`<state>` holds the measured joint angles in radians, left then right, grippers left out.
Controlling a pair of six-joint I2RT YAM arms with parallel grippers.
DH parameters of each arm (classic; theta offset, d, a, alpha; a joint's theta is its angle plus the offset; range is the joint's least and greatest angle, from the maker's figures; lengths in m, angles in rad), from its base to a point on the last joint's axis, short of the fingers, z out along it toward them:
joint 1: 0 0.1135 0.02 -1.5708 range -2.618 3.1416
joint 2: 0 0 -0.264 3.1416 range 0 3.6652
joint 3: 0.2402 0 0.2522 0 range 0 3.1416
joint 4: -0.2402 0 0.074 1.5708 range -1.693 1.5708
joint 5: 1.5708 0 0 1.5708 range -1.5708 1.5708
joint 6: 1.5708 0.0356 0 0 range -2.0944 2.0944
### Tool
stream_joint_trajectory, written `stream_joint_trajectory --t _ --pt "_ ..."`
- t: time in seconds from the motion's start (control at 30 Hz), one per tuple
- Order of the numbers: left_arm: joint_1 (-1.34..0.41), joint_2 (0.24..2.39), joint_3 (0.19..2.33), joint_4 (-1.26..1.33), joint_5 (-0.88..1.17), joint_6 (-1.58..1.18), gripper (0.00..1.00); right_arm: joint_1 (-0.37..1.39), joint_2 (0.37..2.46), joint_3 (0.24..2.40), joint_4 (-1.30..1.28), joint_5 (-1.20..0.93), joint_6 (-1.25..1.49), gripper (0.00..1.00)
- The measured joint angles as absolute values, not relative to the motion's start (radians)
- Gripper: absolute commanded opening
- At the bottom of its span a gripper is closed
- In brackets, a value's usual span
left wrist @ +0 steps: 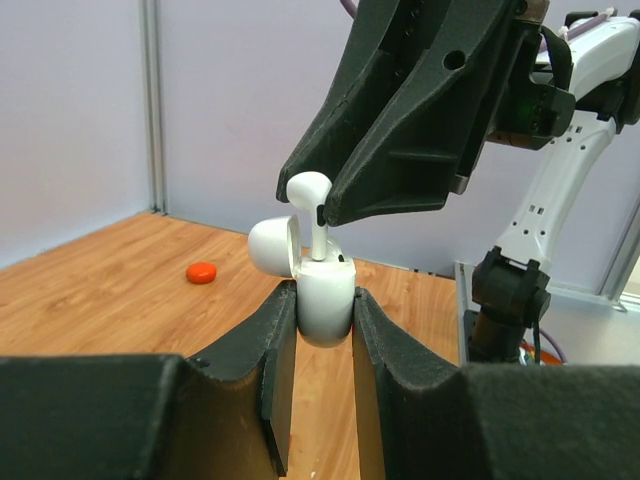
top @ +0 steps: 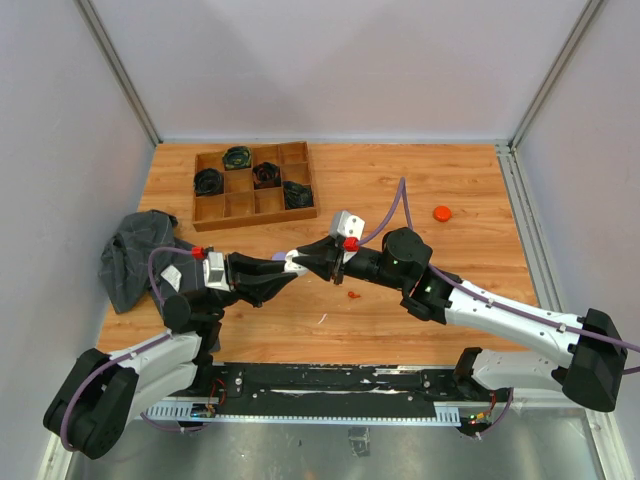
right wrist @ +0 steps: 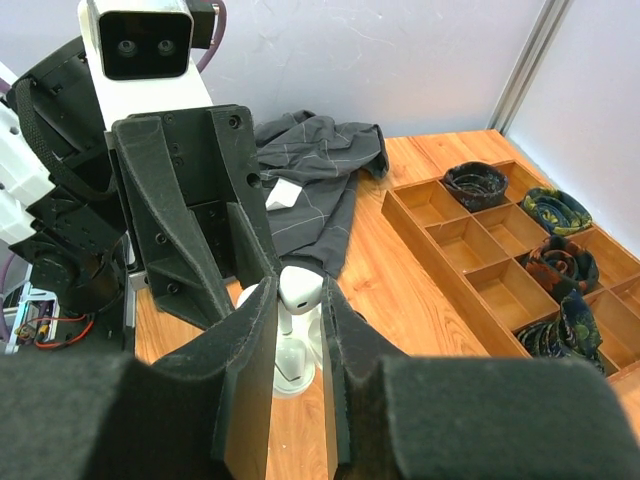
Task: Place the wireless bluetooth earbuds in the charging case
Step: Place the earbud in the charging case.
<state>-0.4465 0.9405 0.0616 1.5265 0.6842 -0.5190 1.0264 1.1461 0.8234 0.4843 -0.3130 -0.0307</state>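
The earbud [left wrist: 308, 190] in play is white with a stem, not coloured. My right gripper [left wrist: 322, 205] is shut on its head and holds it stem-down over the white charging case [left wrist: 325, 295]. The stem tip reaches the case's open top; the lid [left wrist: 270, 245] hangs open to the left. My left gripper [left wrist: 325, 305] is shut on the case body and holds it upright above the table. In the right wrist view the earbud [right wrist: 300, 285] sits between my fingers above the case [right wrist: 290, 365]. From above, both grippers meet at the case [top: 296, 258] mid-table.
An orange puck [top: 442, 212] lies at the right. A tiny red piece [top: 352, 295] lies on the wood below the right gripper. A wooden divided tray [top: 255, 205] with dark rolled items stands at the back left. A grey cloth [top: 135, 255] lies at the left.
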Motion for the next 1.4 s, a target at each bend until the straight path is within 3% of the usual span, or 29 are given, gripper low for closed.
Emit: stream_joint_trajectory --t 1.4 --pt "-0.447 0.901 0.049 1.524 0.625 -0.478 0.0 1.041 1.149 0.807 0.533 -0.306 -0.019 0.17"
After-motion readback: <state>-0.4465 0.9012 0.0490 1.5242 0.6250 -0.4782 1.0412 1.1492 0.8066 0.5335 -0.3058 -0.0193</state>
